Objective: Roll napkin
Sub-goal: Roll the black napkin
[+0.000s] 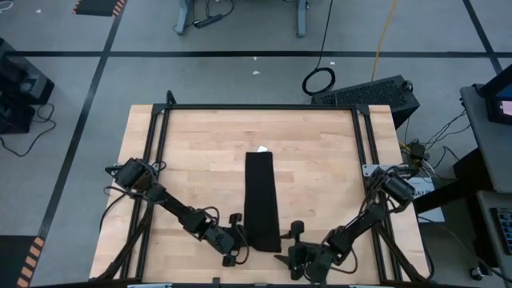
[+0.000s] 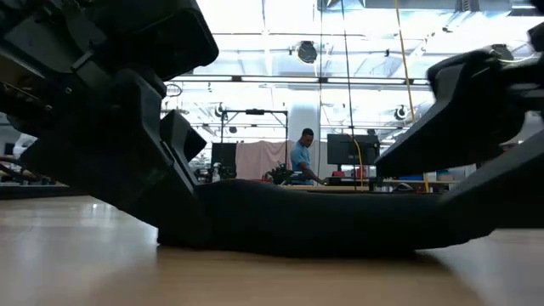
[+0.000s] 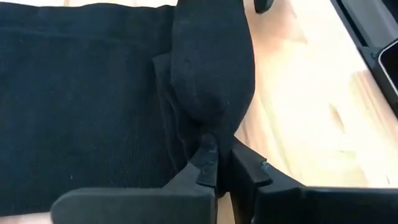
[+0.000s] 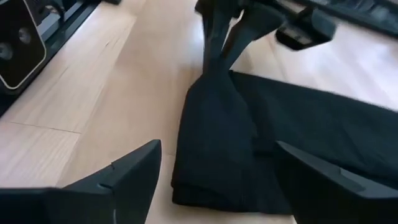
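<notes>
- Closest thing in my left wrist view is my own left pincer (image 3: 217, 171), clenched on the near end of the napkin (image 3: 93, 93). The fold of black cloth bunches up right between my fingertips.
- My right pincer (image 4: 214, 168) is released, fingers spread wide on either side of that same end. Nothing in it; the cloth just sits in the gap.
- From above, the napkin (image 1: 262, 200) is folded into a long narrow strip on the wooden table (image 1: 320, 160). Its long axis runs straight away from both my pincers, white tag at the far end.
- So the cloth stretches out ahead of me and the rolled-over lip is right at my fingertips. My left pincer (image 1: 234, 240) is on one corner of the near end, my right (image 1: 294, 244) just beside the other.
- My guess: the roll has barely started. The next bit means turning this end over and working it forward along the strip, and the right needs to grab its corner first or it'll roll crooked.
</notes>
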`<state>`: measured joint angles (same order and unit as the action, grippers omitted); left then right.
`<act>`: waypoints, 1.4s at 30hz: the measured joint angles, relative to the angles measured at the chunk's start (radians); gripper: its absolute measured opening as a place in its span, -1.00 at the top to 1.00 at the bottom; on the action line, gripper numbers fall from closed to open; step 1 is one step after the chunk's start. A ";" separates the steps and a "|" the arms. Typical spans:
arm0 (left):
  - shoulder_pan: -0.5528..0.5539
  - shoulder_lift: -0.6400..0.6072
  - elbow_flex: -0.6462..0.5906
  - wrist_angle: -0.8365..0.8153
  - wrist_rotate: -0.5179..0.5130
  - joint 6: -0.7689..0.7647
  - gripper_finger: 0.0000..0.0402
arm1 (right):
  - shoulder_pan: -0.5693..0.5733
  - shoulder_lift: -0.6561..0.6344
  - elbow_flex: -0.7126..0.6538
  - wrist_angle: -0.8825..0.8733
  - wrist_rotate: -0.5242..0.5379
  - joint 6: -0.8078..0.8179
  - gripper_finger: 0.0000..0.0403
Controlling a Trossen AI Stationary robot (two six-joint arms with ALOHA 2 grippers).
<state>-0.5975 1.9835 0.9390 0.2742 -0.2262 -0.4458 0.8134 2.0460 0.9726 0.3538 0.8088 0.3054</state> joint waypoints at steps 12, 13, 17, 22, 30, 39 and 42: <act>-0.020 -0.001 0.000 0.005 0.023 -0.052 0.90 | -0.019 0.048 0.000 0.054 -0.133 -0.003 -0.03; -0.020 -0.001 0.000 0.007 0.028 -0.061 0.90 | -0.019 0.056 0.000 0.068 -0.128 -0.004 0.00; -0.020 -0.001 0.000 0.010 0.061 -0.089 0.90 | -0.025 0.077 0.001 0.118 -0.121 0.031 0.14; -0.020 -0.002 0.000 0.009 0.082 -0.081 0.90 | -0.046 0.077 0.001 0.117 -0.145 0.145 0.53; -0.026 -0.020 0.001 -0.036 0.118 -0.073 0.78 | -0.104 0.066 0.002 0.123 -0.275 0.340 0.91; -0.075 -0.181 -0.006 -0.384 -0.021 -0.099 0.18 | -0.155 0.030 0.000 0.107 -0.468 0.498 0.97; -0.103 -0.217 -0.003 -0.407 -0.122 -0.099 0.06 | -0.175 0.026 0.001 0.108 -0.508 0.544 0.96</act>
<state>-0.7005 1.7660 0.9360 -0.1329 -0.3479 -0.5444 0.6388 2.0721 0.9737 0.4614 0.3005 0.8499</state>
